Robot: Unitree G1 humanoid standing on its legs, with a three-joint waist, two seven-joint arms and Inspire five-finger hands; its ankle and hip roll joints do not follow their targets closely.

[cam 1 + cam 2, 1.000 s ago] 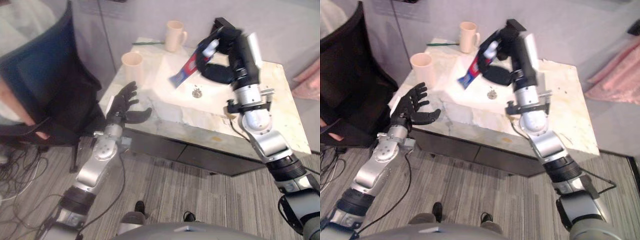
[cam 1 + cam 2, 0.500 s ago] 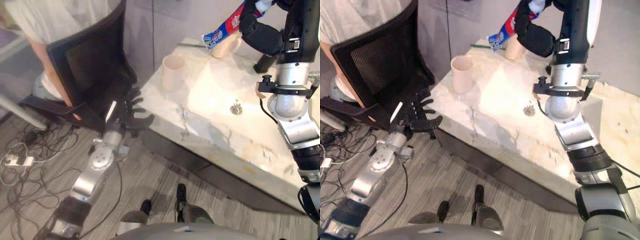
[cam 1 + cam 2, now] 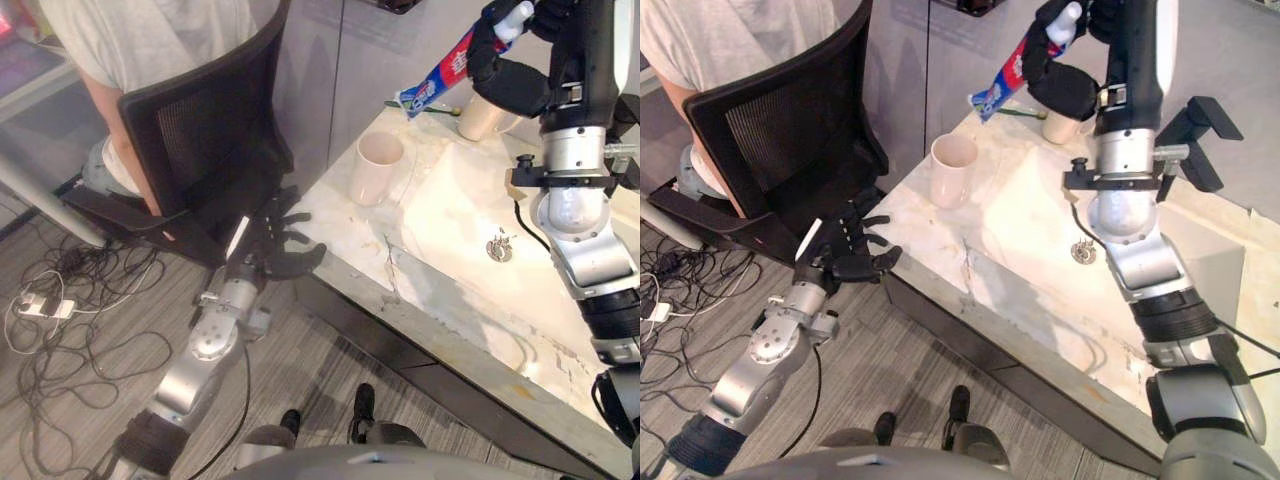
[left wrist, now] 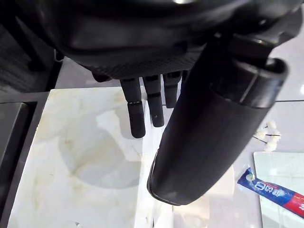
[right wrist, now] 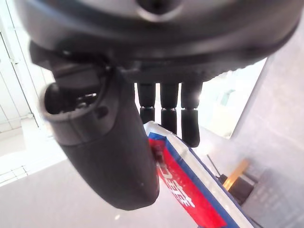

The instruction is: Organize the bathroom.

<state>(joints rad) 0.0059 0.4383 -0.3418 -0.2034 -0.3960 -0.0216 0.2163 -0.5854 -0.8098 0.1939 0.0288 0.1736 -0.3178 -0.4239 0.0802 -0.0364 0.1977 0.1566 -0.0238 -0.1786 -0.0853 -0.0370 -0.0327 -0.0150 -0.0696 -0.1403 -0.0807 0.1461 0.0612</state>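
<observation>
While the right hand [image 3: 512,75] is raised above the far edge of the surface [image 3: 450,250], its fingers and thumb are curled round a toothpaste tube [image 3: 437,80], red, blue and white, gripped near the white cap end. The tube slants down from the hand, its flat crimped end hanging in the air over the far edge, clear of the stone. In the right wrist view the tube [image 5: 190,190] runs out between the thumb and the fingers [image 5: 168,116].

Just below that hand a cream mug [image 3: 483,116] stands at the far edge, and a green toothbrush [image 3: 432,107] lies beside it at the far left corner. A second cream cup [image 3: 376,167] stands upright near the left edge of the marble surface, beside the shallow basin whose drain [image 3: 498,246] shows further to the right.

Off the left edge, slightly higher than the stone top, the left hand [image 3: 852,255] is spread with straight fingers and holds nothing, just beside a black mesh chair [image 3: 190,140] on which a person [image 3: 140,45] in a white shirt sits.
</observation>
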